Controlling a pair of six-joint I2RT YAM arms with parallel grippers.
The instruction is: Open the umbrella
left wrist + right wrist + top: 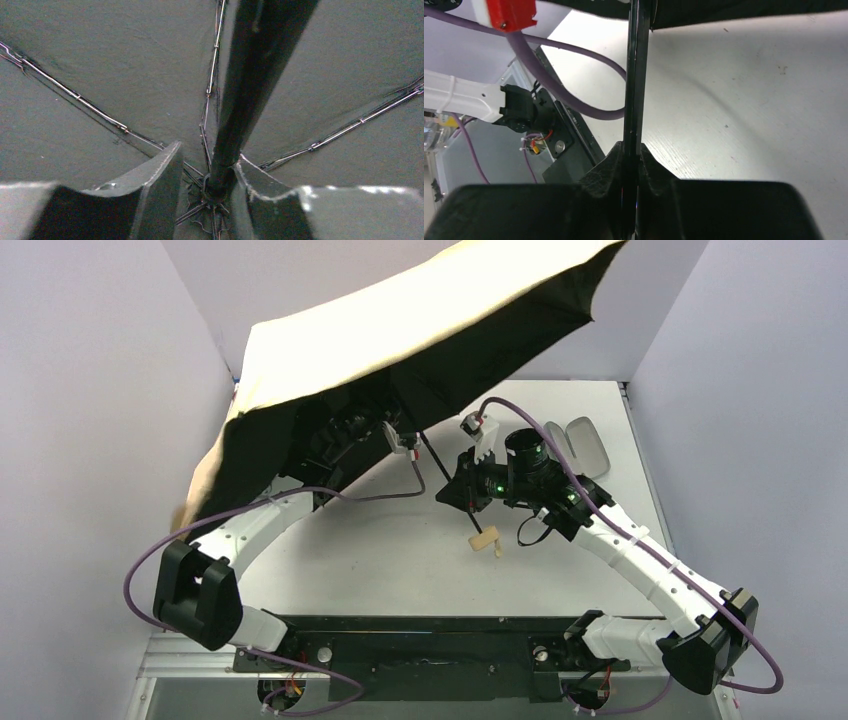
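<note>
Umbrella is spread open and held in the air over the back left part of the table, its canopy tilted so that the tan outside faces up and away while the black lining faces down towards the arms. Its long axis is the thin black shaft, which in the top view runs on a slant from the hub under the canopy, at the upper left, down and to the right, ending in the small beige handle knob near the middle of the table; whether the knob touches the surface cannot be told. The right gripper is closed tight on the shaft partway along, between the canopy edge and the knob, with both pads pressed against the black rod, which passes straight up through its jaws in the right wrist view. The left gripper is up under the canopy, close to the hub where the metal ribs fan out; its jaws are parted and straddle the shaft, the right-hand finger just beside or touching it, the other finger standing clear with lining showing in the gap. A pale mint-green case lies on the table beyond the right arm, apart from the umbrella.
</note>
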